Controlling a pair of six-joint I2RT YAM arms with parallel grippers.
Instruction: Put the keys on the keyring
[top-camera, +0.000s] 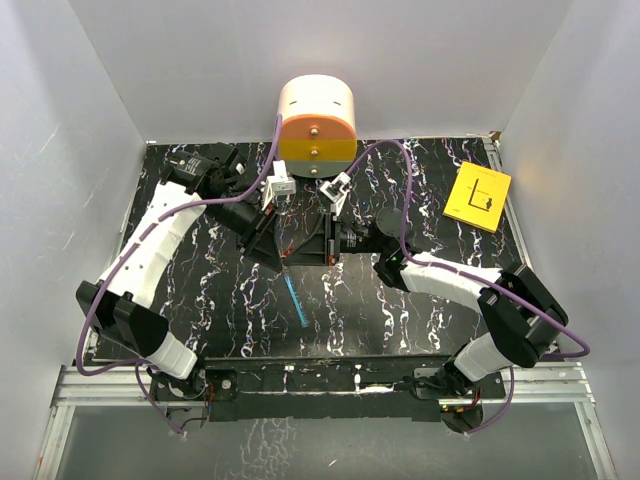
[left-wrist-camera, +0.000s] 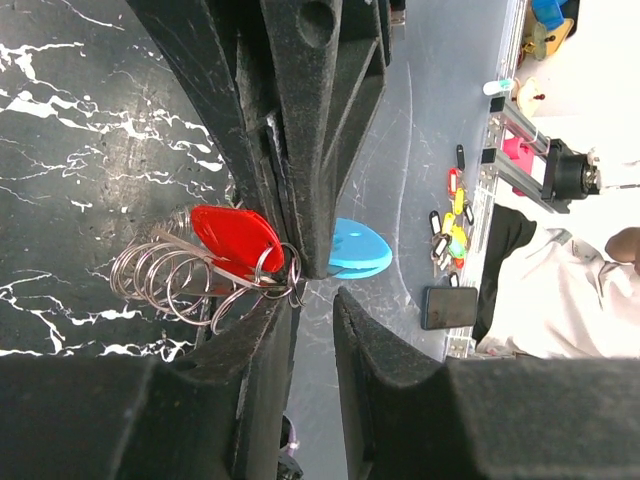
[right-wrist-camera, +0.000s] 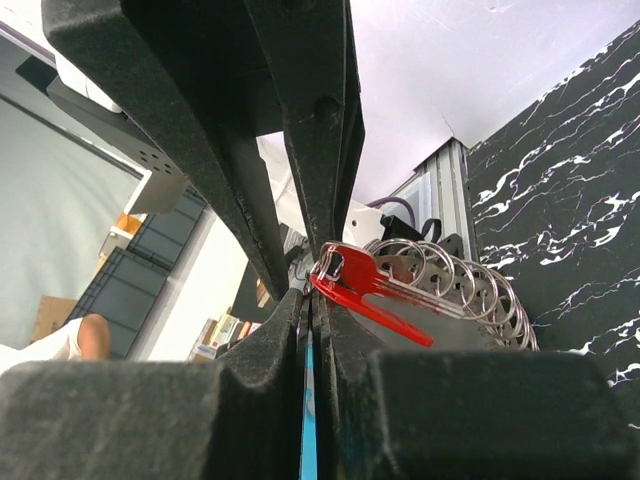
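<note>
The red key (left-wrist-camera: 235, 236) hangs on a coil of several silver rings (left-wrist-camera: 165, 275), the keyring, between both grippers at the table's middle. It also shows in the right wrist view (right-wrist-camera: 372, 285), with the rings (right-wrist-camera: 455, 282) behind it. My right gripper (right-wrist-camera: 312, 300) is shut on the keyring's flat blue tag (right-wrist-camera: 307, 425), seen edge-on; the tag also shows in the top view (top-camera: 297, 300) and left wrist view (left-wrist-camera: 358, 250). My left gripper (left-wrist-camera: 315, 295) faces it tip to tip, jaws a narrow gap apart with nothing seen between them; the rings touch its left fingertip (left-wrist-camera: 270, 310).
A small round-topped chest of drawers stands at the back centre, with two small white fixtures (top-camera: 280, 185) in front of it. A yellow card (top-camera: 477, 196) lies at the back right. Loose coloured keys (left-wrist-camera: 452, 215) and a dark phone (left-wrist-camera: 448, 307) lie near the table's rail.
</note>
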